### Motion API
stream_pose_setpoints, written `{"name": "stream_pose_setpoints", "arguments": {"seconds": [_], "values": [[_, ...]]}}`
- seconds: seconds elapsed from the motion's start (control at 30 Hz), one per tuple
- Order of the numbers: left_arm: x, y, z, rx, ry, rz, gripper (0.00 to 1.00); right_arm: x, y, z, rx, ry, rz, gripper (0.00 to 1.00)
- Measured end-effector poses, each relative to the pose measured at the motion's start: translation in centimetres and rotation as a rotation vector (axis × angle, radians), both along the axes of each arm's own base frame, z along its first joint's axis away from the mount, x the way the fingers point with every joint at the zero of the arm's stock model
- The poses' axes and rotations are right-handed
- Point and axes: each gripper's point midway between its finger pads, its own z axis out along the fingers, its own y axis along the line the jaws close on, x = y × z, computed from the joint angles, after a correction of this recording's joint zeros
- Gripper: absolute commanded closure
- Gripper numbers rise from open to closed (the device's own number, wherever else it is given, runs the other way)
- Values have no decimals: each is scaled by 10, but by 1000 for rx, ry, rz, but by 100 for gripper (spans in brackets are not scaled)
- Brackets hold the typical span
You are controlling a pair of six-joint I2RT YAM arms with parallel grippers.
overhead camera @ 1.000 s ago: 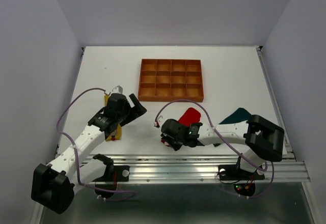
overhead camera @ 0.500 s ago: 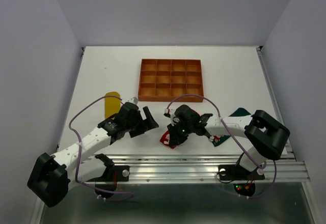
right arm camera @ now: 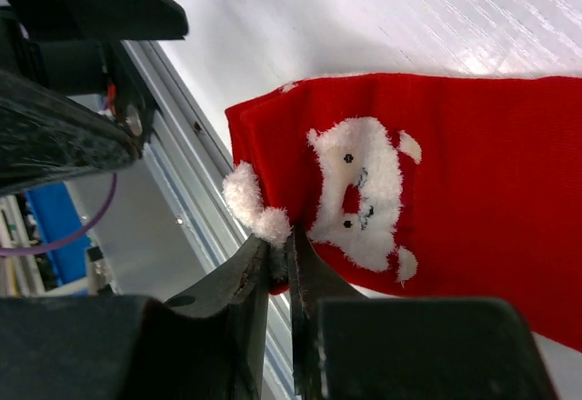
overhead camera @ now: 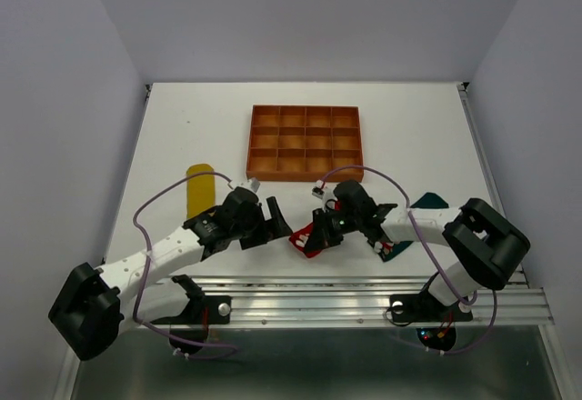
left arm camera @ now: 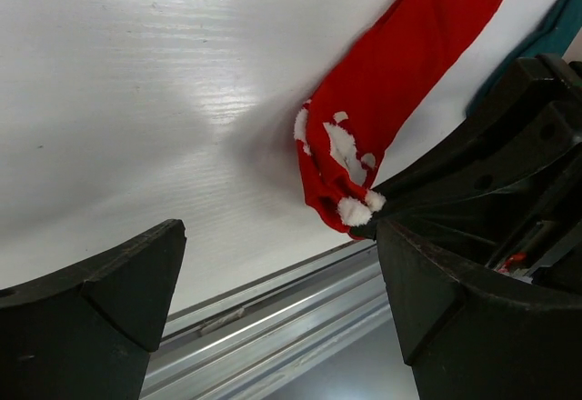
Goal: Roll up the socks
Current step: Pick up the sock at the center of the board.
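The red sock point(right arm camera: 473, 182), with its white cartoon face, is held up by one end near the table's front edge. My right gripper point(right arm camera: 278, 253) is shut on that sock's fluffy white-trimmed corner. From above, the right gripper point(overhead camera: 313, 239) hides most of the red sock point(overhead camera: 297, 236). My left gripper point(overhead camera: 272, 221) stands open just left of it and holds nothing. In the left wrist view the left gripper point(left arm camera: 282, 282) is wide apart, with the red sock point(left arm camera: 391, 82) ahead of it. The yellow sock point(overhead camera: 200, 188) lies flat at the left. The teal sock point(overhead camera: 429, 201) is partly under the right arm.
An orange-brown compartmented tray point(overhead camera: 306, 141) sits at the back middle. The aluminium rail point(overhead camera: 346, 284) runs along the table's front edge, right beside the pinched corner. Both grippers are close together near that edge.
My left arm has swung right from the yellow sock to beside the red sock. My right gripper has lifted the red sock's corner a little.
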Motion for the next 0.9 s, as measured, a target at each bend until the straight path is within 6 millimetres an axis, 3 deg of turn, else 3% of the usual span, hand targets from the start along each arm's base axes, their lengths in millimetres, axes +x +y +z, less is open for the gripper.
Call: {"name": "stream_pose_setpoints", "arguments": {"seconds": [0.13,0.43,0.73,0.87,0.9], "values": [[-1,-4,-7,12,10,-12,5,-1,1,1,46,49,-20,99],[-3,-17,-23,44,39,-51,24,-3,-4,-3,106,146,-69,99],[4,-45,-16,6,17,-92,39,3,-3,2,132,142,-90,99],[5,-53,-20,7,23,-108,60,4,-2,1,134,141,-89,99],[5,-54,-20,8,25,-109,73,4,-3,1,133,142,-88,99]]}}
